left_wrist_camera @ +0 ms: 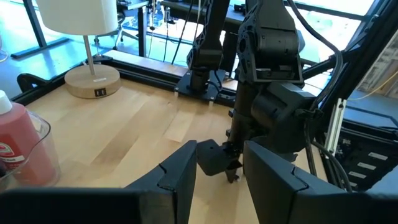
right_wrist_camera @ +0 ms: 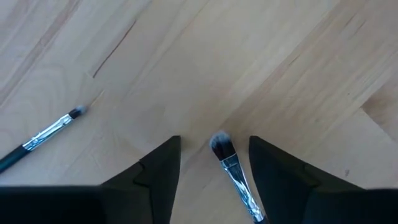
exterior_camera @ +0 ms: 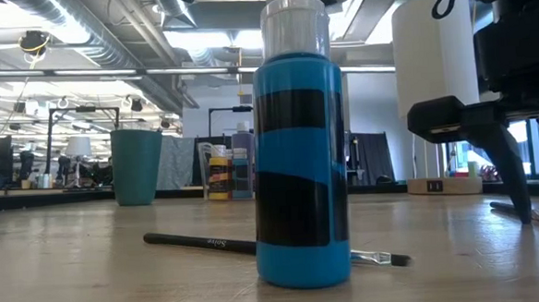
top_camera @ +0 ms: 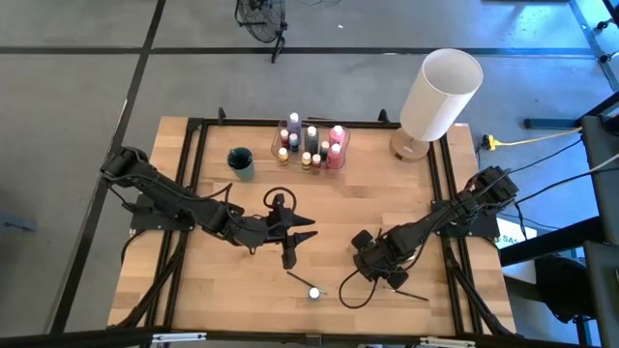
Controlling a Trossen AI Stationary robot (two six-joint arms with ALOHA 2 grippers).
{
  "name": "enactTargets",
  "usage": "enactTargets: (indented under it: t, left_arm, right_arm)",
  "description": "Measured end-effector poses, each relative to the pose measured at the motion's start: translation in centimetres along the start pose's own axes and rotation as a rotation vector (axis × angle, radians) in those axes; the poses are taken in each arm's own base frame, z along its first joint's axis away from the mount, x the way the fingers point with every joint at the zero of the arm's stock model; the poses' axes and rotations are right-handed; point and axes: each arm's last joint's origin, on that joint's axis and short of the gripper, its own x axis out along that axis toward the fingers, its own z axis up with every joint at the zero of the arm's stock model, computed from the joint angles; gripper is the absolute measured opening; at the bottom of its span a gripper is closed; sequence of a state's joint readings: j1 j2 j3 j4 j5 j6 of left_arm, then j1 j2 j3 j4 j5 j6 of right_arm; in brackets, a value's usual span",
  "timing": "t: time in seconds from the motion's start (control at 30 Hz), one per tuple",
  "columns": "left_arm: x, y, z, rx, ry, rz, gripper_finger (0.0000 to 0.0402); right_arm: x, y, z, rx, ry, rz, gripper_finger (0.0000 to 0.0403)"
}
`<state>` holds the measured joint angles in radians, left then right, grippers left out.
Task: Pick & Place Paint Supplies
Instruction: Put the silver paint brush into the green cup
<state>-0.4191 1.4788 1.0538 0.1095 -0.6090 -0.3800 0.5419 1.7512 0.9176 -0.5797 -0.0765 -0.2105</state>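
The right claw is hovering low at the surface's five o'clock, its fingers standing apart and straddling a paintbrush without gripping it. The left claw is waiting, half-spread and empty, near centre. A blue bottle is standing at six o'clock.

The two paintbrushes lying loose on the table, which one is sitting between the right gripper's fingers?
The flat-bristled paintbrush lies between the right gripper's open fingers. The other brush, with a small dark tip, lies well off to one side, beside no finger.
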Motion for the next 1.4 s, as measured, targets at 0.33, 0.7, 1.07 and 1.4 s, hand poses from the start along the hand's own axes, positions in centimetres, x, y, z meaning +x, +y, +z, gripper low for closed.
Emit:
enactTargets:
  t: [0.33, 0.7, 1.07, 1.4]
  left_arm:
    - [0.01, 0.0, -0.01, 0.026, 0.0, 0.001, 0.0127]
    - [0.02, 0.0, -0.02, 0.027, 0.001, 0.001, 0.0127]
    - [0.02, 0.0, -0.03, 0.027, 0.001, 0.001, 0.0127]
    - [0.02, 0.0, -0.02, 0.026, 0.001, 0.001, 0.0127]
  right_arm:
    - [0.01, 0.03, 0.05, -0.015, -0.007, 0.007, 0.0116]
    - [0.02, 0.05, 0.09, -0.038, -0.013, 0.014, 0.0047]
    - [0.04, 0.05, 0.12, -0.038, -0.017, 0.01, 0.0033]
    - [-0.55, 0.0, 0.88, -0.019, -0.013, 0.004, 0.0002]
